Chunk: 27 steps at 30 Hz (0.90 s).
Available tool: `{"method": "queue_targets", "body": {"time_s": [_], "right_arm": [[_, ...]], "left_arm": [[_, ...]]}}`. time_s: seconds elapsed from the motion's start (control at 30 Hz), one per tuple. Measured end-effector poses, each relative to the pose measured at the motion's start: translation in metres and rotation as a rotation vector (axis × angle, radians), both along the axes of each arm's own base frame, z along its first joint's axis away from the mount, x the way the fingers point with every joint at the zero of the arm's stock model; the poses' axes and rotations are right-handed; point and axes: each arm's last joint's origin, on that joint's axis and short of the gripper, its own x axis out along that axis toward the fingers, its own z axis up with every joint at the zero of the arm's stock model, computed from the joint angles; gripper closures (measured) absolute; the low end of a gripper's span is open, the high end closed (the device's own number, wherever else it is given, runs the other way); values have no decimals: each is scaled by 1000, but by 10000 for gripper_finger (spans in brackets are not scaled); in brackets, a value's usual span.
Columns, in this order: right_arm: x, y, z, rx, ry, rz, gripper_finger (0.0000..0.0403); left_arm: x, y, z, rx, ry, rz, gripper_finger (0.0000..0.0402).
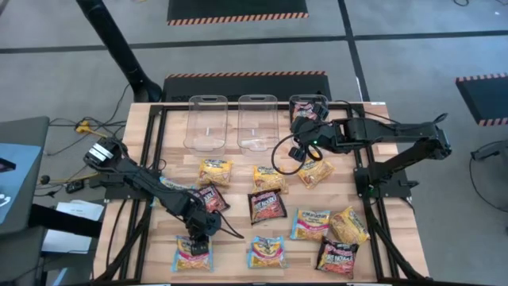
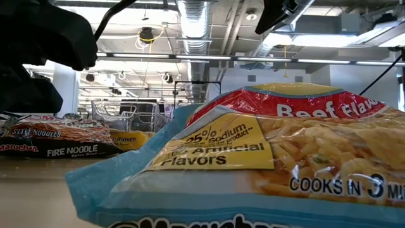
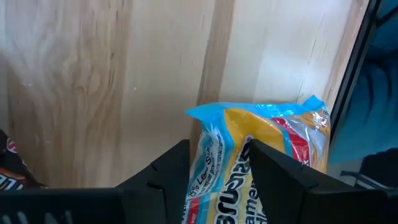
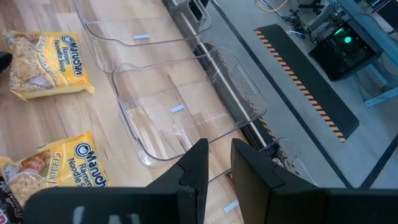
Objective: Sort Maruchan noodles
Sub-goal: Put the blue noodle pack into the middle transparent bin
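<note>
Several Maruchan noodle packets lie flat on the wooden table [image 1: 238, 230]: yellow ones [image 1: 214, 171], black-red ones [image 1: 267, 206] and light blue ones [image 1: 309, 224]. My left gripper [image 1: 198, 233] [image 3: 219, 165] is down at the near left, open, its fingers astride one side of a light blue packet [image 1: 193, 254] [image 3: 261, 124]. My right gripper [image 1: 300, 151] [image 4: 219, 163] hangs above the table in front of the bins. Its fingers are a narrow gap apart with nothing between them. In the low view another light blue packet [image 2: 253, 158] fills the foreground. My left gripper comes at the light blue packet slanting down from above. One finger [image 3: 280, 174] stands over the packet's face, the other [image 3: 168, 171] beside its side edge [image 3: 208, 143]. Whether they press it I cannot tell. The packet lies on the table.
Three clear bins [image 1: 206, 123] [image 1: 258, 123] [image 1: 309, 103] stand in a row at the far edge; the right arm partly covers the third. Black frame rails [image 1: 151, 159] run along the table's sides. A black-red packet [image 1: 210, 199] lies just beyond the left gripper.
</note>
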Motion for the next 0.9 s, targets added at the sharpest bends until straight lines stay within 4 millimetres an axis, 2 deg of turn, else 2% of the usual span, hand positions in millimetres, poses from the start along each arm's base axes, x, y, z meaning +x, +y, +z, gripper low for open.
{"method": "queue_targets", "body": {"time_s": [0.43, 0.9], "right_arm": [[0, 0, 0, 0, 1, 1, 309], [0, 0, 0, 0, 1, 1, 309]], "left_arm": [[0, -1, 0, -14, -4, -24, 392], [1, 0, 2, -23, -14, -33, 401]]}}
